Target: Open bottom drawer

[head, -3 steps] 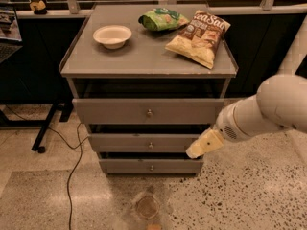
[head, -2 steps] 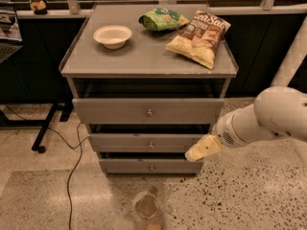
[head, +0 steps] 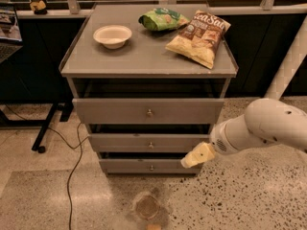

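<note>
1. Against one second ago, the gripper [head: 197, 155] sits lower: it has dropped from the level of the middle drawer [head: 120, 143] to the seam between that drawer and the bottom drawer [head: 124, 166].
2. The white arm [head: 268, 126] has sunk with it and enters from 3 o'clock.
3. The gripper is at about 4 o'clock in the view, at the right end of the bottom drawer's front, to the 3 o'clock side of its knob [head: 151, 167]. Contact with the front is not clear.
4. Whether the claw is spread or pressed together does not show.
5. The bottom drawer is the lowest front of the grey cabinet [head: 144, 63], at 6 o'clock in the view, and has not moved since the earlier frames. The top drawer [head: 110, 110] is unchanged too.
6. On the cabinet top nothing has shifted: the white bowl [head: 112, 35] at 10 o'clock, the green bag [head: 162, 19] at 12 and the chip bag [head: 199, 36] at 2.
7. Writing: the chip bag shows "ea Sal" at its top edge, the rest unreadable. The green bag's print is unreadable.
8. A black cable [head: 72, 171] lies on the floor at 9 o'clock of the cabinet's base.
</note>
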Motion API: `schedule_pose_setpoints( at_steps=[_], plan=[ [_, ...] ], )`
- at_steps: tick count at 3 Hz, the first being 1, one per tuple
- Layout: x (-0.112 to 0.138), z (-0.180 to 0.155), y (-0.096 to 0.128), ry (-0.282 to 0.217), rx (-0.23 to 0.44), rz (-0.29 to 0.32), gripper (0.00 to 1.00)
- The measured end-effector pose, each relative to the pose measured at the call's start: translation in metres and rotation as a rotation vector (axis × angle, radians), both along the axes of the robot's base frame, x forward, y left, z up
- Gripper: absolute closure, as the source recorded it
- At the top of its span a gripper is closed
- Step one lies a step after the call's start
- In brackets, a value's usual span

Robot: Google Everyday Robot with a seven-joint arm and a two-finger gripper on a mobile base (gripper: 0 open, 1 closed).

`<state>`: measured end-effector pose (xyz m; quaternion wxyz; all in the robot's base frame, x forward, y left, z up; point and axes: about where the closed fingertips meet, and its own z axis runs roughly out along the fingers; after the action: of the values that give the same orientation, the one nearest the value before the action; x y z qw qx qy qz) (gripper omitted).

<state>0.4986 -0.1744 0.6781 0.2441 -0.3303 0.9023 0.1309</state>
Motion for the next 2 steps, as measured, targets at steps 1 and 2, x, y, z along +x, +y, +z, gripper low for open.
schedule_pose_setpoints(
  at_steps=[1, 2],
  plan=[
    [-0.0001, -0.0004, 0.0001, 0.001, 0.0, 0.0, 0.0],
    [-0.0023, 0.0058, 0.0016, -0.03, 0.01, 0.005, 0.0]
  ],
)
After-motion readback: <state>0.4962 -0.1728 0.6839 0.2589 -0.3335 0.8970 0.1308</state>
